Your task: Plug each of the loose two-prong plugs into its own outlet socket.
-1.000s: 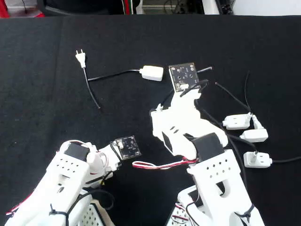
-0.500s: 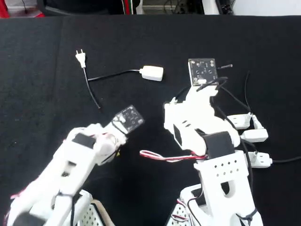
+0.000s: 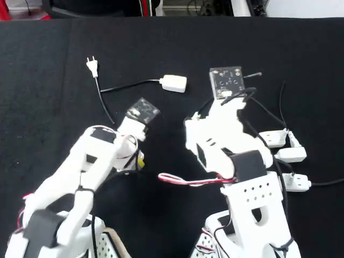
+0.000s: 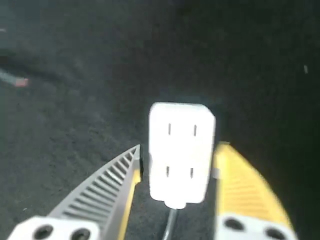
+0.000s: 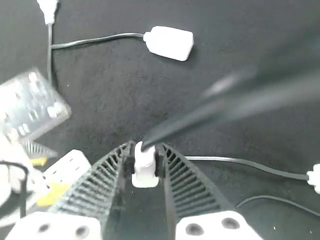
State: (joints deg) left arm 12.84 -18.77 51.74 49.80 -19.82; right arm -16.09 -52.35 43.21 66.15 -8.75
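Plug [image 5: 145,172] sits clamped in right hand [image 5: 145,148]; left hand [image 4: 180,147] is open around outlet socket [image 4: 181,167].

Black-covered table [image 3: 43,123] strewn with cords and outlets
A white two-prong plug [image 3: 91,65] lies far left, and a black cable [image 3: 129,85] stretches from near it to a white outlet block [image 3: 173,83] mid-table. By the right side, close together among black cords, lie a far block [image 3: 270,138], a middle block [image 3: 290,155] and a near block [image 3: 295,183]
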